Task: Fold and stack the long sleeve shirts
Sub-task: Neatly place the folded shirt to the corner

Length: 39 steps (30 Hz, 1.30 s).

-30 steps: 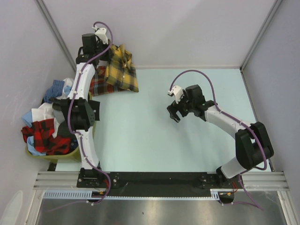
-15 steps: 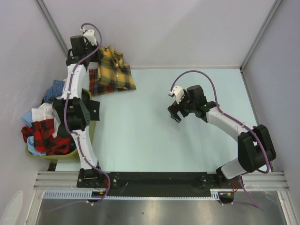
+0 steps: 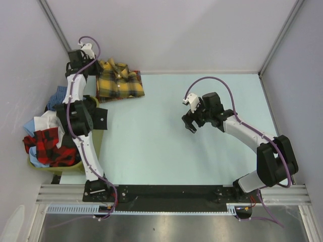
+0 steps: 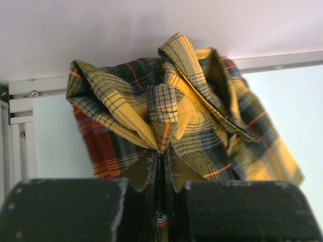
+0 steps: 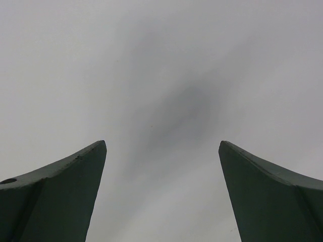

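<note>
The yellow-and-black plaid shirt [image 3: 120, 83] lies bunched at the table's back left corner, on top of the red-orange shirt [image 4: 103, 151], which shows only as a strip beneath it in the left wrist view. My left gripper [image 3: 81, 54] is at the shirt's left end, by the wall. In the left wrist view it [image 4: 161, 151] is shut on a pinched fold of the yellow shirt [image 4: 192, 111]. My right gripper [image 3: 191, 123] hovers over the middle of the table, apart from both shirts. It stands open [image 5: 162, 151] with nothing between its fingers.
An olive bin [image 3: 88, 164] heaped with red plaid, blue and white clothes [image 3: 48, 143] sits at the left edge beside the left arm. Walls and a metal frame post [image 3: 55, 25] close in the back left corner. The pale table [image 3: 166, 151] stretches between the arms.
My left gripper has pulled the yellow shirt left, and the shirt now covers nearly all of the red-orange one. The right arm has barely moved.
</note>
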Each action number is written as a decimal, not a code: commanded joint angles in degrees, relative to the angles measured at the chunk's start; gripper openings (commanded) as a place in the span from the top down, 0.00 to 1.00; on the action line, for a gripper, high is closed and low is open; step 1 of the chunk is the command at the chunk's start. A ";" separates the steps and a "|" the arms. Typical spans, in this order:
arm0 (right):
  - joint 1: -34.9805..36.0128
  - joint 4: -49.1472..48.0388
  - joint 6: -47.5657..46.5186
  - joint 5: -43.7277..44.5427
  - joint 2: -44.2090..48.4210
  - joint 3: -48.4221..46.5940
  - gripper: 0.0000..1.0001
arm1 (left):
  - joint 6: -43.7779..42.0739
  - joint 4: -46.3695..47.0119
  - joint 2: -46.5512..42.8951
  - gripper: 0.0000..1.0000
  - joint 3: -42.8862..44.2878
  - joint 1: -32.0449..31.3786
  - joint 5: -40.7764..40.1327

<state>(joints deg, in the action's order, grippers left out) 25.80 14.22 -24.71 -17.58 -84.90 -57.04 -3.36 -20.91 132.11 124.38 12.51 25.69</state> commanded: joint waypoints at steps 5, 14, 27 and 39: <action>0.65 1.16 -0.34 0.53 2.37 -0.44 0.00 | -4.20 6.14 3.32 0.91 1.13 2.87 -0.21; 0.83 1.87 0.01 1.41 2.46 -1.15 0.00 | -4.56 6.40 3.51 0.30 6.40 4.62 -3.98; -14.19 4.24 8.97 -5.70 -2.63 -10.28 0.00 | -7.00 -15.64 -18.55 0.00 3.95 2.27 -0.56; -29.13 9.60 17.85 -13.79 0.08 -7.50 0.00 | -10.18 -25.95 -37.88 0.01 -32.85 -22.86 -8.90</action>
<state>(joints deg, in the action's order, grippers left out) -0.23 20.82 -9.91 -27.38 -88.36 -67.64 -14.02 -43.72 98.54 104.44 -4.60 18.72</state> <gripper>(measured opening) 0.994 0.994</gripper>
